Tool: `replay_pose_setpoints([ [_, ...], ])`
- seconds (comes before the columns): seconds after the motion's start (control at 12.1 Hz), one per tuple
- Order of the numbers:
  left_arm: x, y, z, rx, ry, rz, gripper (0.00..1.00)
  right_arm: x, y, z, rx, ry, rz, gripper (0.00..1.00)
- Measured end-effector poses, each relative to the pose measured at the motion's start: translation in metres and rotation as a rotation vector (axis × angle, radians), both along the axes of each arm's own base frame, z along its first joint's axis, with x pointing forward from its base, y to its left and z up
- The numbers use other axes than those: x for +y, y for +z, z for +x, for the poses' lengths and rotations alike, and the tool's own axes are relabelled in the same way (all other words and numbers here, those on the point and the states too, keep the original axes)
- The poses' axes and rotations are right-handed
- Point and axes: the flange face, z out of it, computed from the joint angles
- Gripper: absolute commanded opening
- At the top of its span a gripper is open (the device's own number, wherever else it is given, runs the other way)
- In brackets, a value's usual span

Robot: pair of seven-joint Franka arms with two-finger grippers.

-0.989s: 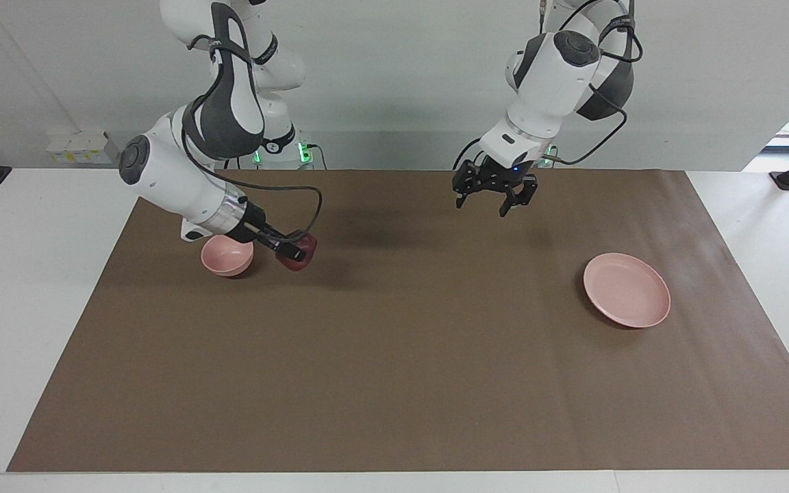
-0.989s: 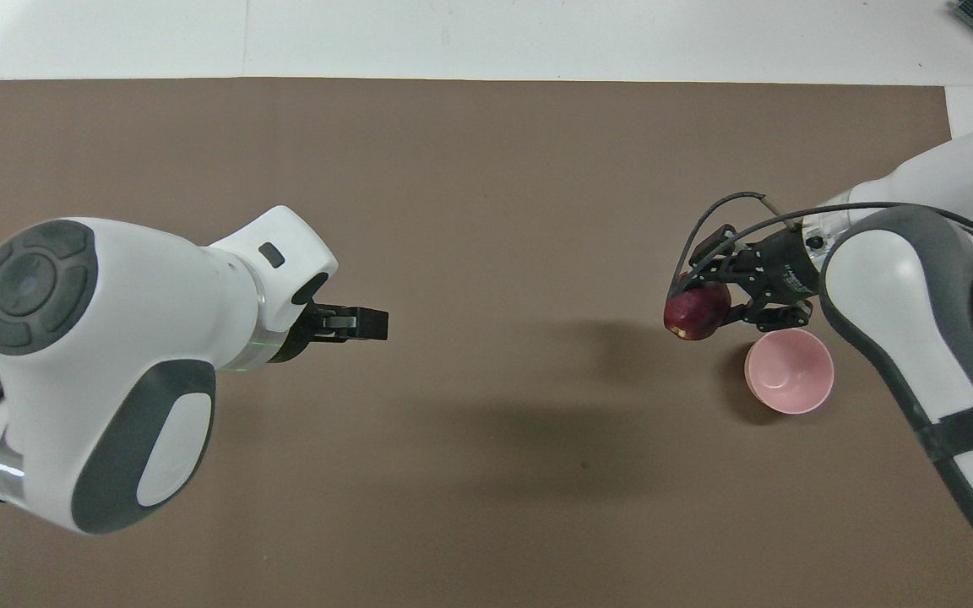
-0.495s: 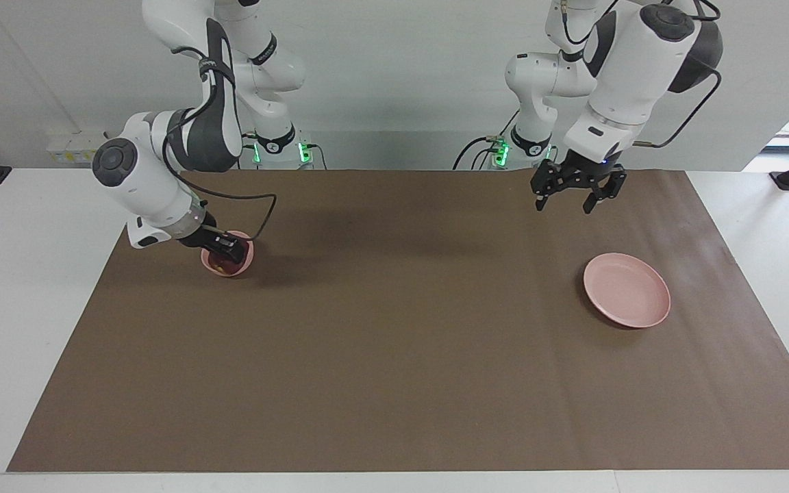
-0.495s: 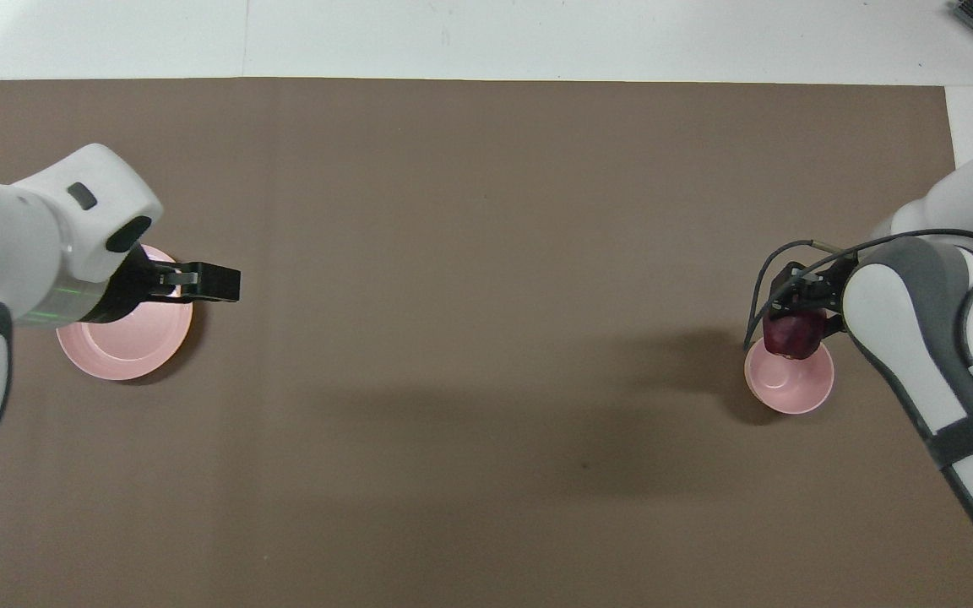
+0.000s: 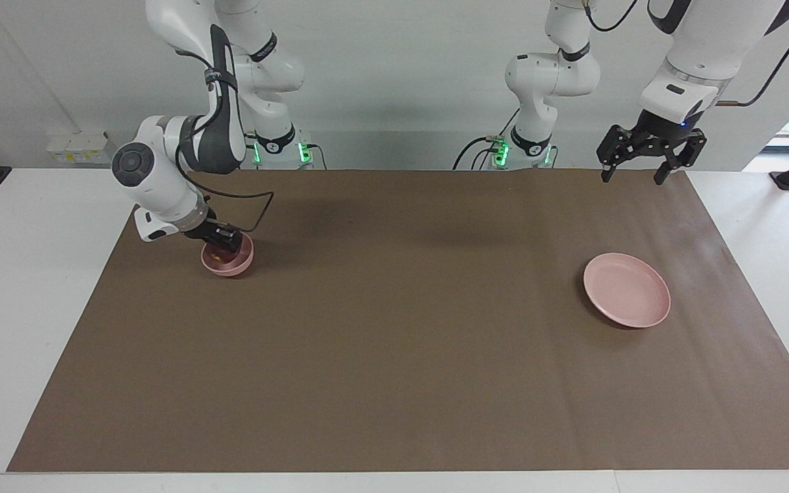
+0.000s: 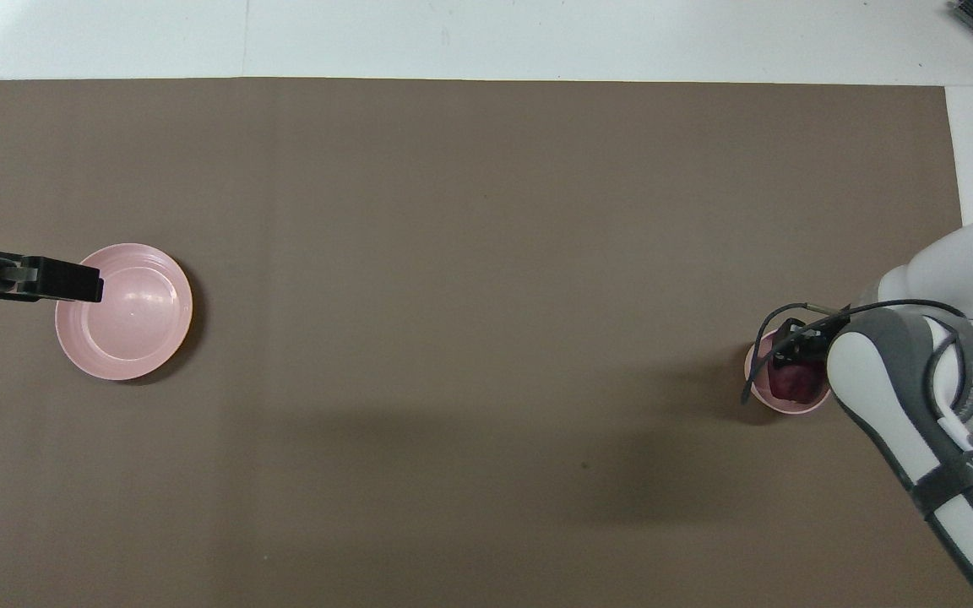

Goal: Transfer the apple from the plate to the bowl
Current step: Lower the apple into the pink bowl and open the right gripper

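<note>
Pink bowl (image 5: 228,258): it sits at the middle left of the facing view, and now my dark red apple (image 6: 793,382) is down inside it. A second ago the apple was in the air just beside the bowl.

Apple: I only see a small bit of it in the facing view, low in the bowl. From above it shows at the right edge of the frame.

My right end effector (image 5: 222,239): it has come down onto the bowl and sits right over the apple. I cannot tell if it is holding the apple or has let go.

My left end effector (image 5: 652,156): open and holding nothing. It has gone up and away to the upper right of the facing view, and it is still moving there.

Pink plate (image 5: 627,289): bare, at the middle right of the facing view on the brown table (image 5: 394,356).

What this means: I think the job is almost done. I only need to make sure the apple is let go and lift my right arm out slowly so the bowl does not tip.
</note>
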Motion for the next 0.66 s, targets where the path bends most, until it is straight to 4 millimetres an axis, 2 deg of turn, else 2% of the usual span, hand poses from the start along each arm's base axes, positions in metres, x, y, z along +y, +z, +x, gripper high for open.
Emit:
replay_pose_setpoints([
  [0.16, 0.002, 0.003, -0.001, 0.003, 0.002, 0.005, 1.00, 0.002, -0.003, -0.001, 0.002, 0.006, -0.001, 1.00],
  [0.33, 0.003, 0.003, -0.001, 0.007, 0.003, 0.006, 1.00, 0.000, 0.009, 0.007, -0.025, 0.022, -0.006, 1.00],
  [0.49, 0.003, 0.002, -0.001, 0.008, 0.003, 0.006, 1.00, -0.006, 0.035, 0.020, -0.067, 0.053, -0.003, 1.00],
  [0.66, 0.003, 0.002, -0.001, 0.009, 0.003, 0.006, 1.00, -0.022, 0.072, 0.034, -0.111, 0.110, 0.006, 1.00],
])
